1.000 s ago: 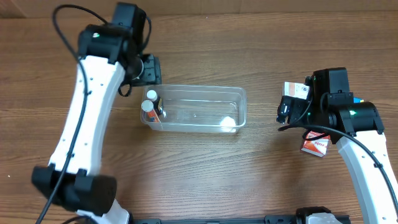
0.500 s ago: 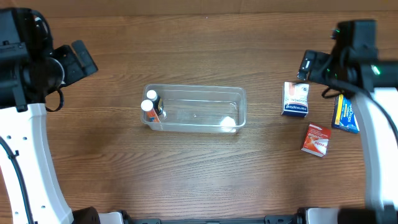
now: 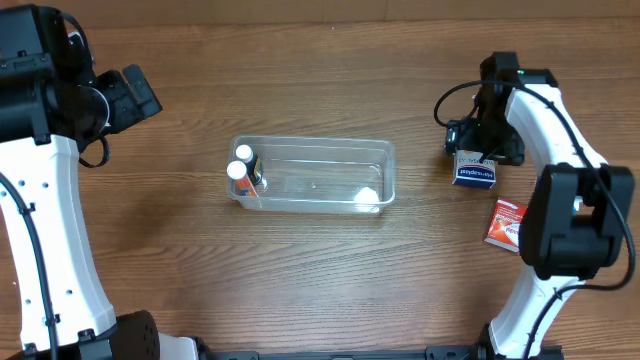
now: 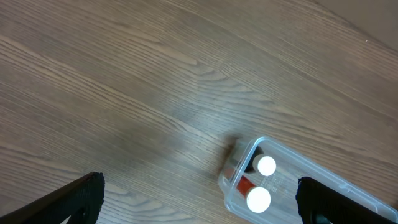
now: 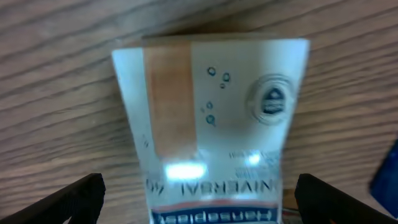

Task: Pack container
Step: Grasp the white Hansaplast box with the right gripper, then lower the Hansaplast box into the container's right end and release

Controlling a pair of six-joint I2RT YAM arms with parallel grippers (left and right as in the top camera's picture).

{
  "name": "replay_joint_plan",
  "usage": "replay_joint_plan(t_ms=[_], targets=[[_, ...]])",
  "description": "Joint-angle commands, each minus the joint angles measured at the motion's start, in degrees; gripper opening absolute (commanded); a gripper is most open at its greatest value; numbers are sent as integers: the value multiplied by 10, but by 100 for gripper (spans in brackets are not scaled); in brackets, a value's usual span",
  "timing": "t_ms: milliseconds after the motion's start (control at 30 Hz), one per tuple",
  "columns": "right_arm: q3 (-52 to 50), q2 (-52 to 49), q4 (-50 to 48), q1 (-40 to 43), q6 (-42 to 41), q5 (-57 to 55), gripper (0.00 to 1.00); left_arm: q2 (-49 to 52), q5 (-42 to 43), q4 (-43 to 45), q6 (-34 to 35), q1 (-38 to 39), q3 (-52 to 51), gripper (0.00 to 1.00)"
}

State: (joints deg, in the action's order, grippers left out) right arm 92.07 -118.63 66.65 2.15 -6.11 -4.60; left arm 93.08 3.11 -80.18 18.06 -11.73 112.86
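The clear plastic container (image 3: pixel 330 150) sits mid-table. At its left end are two white-capped tubes (image 3: pixel 240 165), and a bright glare spot shows at its right end. My left gripper (image 3: pixel 135 98) is open and empty, high at the far left; in its wrist view (image 4: pixel 199 214) the container's corner (image 4: pixel 231 186) with the tubes (image 4: pixel 259 199) lies below it. My right gripper (image 3: pixel 476 148) is open right over a white and blue box (image 3: pixel 474 172). In its wrist view (image 5: pixel 199 205) the fingers stand on either side of that box (image 5: pixel 211 118).
A red box (image 3: pixel 508 224) lies right of the container, near my right arm. A blue edge (image 5: pixel 388 174) shows at the right of the right wrist view. The table is brown wood.
My left arm swung from the container's left end out to the far left. My right arm moved in over the white and blue box and now covers a blue box.
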Motion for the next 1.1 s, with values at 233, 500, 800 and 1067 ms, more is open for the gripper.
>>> replay_joint_plan(t_ms=[233,500,800,1067], targets=[[-32,-19,-31,1,6,9,100,13,10,0,-1,-2,-3,100],[-46,-19,-46,1,3,9,83,13,10,0,-1,-2,-3,100],[-34,-15,-39,1,-4,8,64,13,10,1,-1,-2,-3,100],[11,154,3,-30,-16,9,65,13,10,1,-1,-2,-3,99]])
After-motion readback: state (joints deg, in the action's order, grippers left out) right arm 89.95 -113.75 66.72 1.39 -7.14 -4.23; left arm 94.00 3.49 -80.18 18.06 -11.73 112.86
